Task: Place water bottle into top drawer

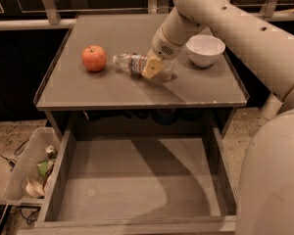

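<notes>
On the grey table (112, 89) lies an apple (94, 58), then the water bottle (130, 62) on its side. The gripper (154, 67) is down over the bottle's right part, its hold impossible to judge. A white bowl (205, 49) follows. Below, the top drawer (137, 223) stands open.

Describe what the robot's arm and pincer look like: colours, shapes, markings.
The arm is cream-white, built of thick, smooth, rounded tubular segments with a few small dark round holes along its shell; no loose cables show. The pincer, at the water bottle on the table, is pale yellow-tan and flat-faced.
</notes>
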Controlling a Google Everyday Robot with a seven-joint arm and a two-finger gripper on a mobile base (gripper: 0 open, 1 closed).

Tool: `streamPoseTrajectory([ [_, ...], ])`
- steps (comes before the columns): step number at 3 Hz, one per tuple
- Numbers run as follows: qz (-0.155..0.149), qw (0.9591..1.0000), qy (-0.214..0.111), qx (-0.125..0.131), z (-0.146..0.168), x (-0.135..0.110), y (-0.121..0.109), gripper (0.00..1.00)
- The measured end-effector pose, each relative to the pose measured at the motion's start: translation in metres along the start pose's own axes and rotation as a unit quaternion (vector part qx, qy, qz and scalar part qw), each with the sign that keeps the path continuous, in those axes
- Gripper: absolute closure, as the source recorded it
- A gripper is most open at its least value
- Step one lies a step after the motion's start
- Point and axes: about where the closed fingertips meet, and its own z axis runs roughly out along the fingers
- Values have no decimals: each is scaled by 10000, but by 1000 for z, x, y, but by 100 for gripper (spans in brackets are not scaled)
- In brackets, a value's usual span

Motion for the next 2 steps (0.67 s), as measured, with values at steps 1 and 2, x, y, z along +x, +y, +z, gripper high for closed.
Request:
streamPoseTrajectory([
  [1,-11,10000,16,-3,2,1,2,100],
  [2,5,10000,-29,-57,-10,11,10,100],
])
